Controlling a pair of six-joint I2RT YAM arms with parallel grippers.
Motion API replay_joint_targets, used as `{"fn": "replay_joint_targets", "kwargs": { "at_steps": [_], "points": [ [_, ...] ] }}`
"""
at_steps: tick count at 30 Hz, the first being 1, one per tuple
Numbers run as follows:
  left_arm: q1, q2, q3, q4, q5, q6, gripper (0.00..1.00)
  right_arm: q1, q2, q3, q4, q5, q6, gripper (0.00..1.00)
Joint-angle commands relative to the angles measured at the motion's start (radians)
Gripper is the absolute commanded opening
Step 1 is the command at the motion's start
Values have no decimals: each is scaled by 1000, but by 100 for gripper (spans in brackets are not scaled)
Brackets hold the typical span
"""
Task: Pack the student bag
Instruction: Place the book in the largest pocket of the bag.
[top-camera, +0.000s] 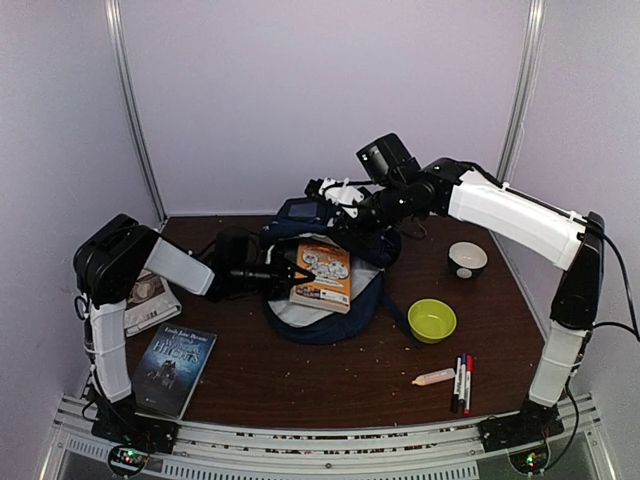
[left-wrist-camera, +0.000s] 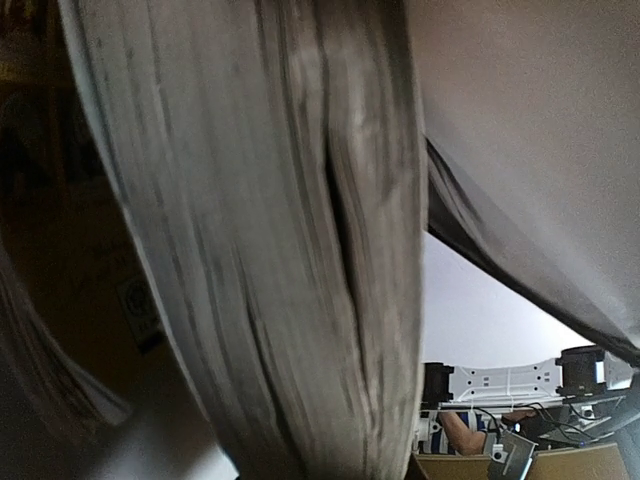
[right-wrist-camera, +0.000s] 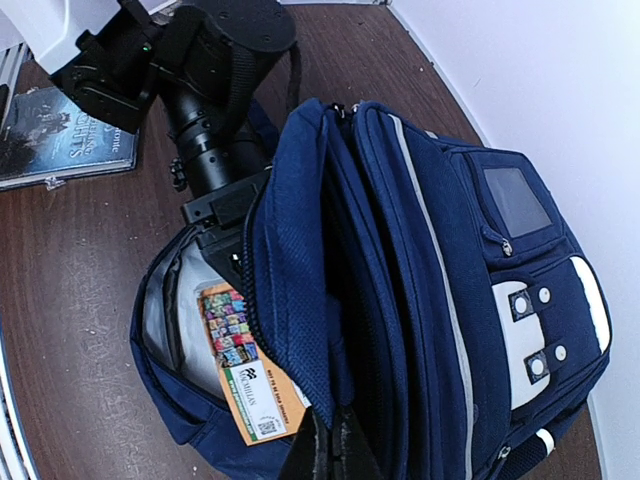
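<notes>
The student bag (top-camera: 330, 322), a big navy backpack, lies in the middle of the table with its main compartment open. My right gripper (top-camera: 345, 213) is shut on the edge of its front flap (right-wrist-camera: 300, 300) and holds it lifted, the fingertips (right-wrist-camera: 322, 455) pinching the mesh fabric. An orange book (top-camera: 322, 272) sits tilted, half inside the grey-lined opening (right-wrist-camera: 170, 310). My left gripper (top-camera: 283, 272) reaches in from the left and is shut on that book's edge. In the left wrist view the book's page edges (left-wrist-camera: 260, 250) fill the frame and hide the fingers.
A dark book (top-camera: 178, 365) lies at the front left, with a paper stack (top-camera: 150, 298) behind it by the left arm. To the right of the bag are a green bowl (top-camera: 432, 320), a white bowl (top-camera: 467, 259), markers (top-camera: 462, 382) and a small tube (top-camera: 435, 377).
</notes>
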Motion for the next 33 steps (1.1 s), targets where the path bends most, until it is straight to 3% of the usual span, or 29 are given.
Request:
{"fn": "replay_joint_targets", "kwargs": {
  "at_steps": [1, 4, 7, 8, 10, 13, 17, 24, 29, 33],
  "points": [
    [23, 68, 134, -68, 7, 104, 0, 4, -65, -9, 45, -33, -18, 0],
    [35, 99, 163, -110, -17, 122, 0, 5, -68, -13, 43, -28, -21, 0],
    [38, 90, 190, -285, -63, 235, 0, 6, -73, -23, 48, -19, -27, 0],
    [38, 82, 195, -331, -78, 264, 4, 6, -75, -27, 51, -15, -29, 0],
    [37, 61, 198, -390, -102, 302, 21, 3, -75, -34, 55, -11, -29, 0],
    [38, 16, 197, -489, -153, 360, 40, 4, -73, -38, 55, -12, -27, 0],
    [34, -76, 170, -580, -231, 410, 52, 0, -74, -45, 60, -7, -27, 0],
    [-7, -211, 75, -635, -279, 455, 58, -5, -78, -53, 64, -7, -22, 0],
    [-54, -350, -39, -762, -422, 529, 59, -11, -78, -64, 71, -9, -16, 0],
    [-108, -431, -145, -758, -491, 557, 59, -12, -69, -69, 76, -27, -8, 0]
  ]
}}
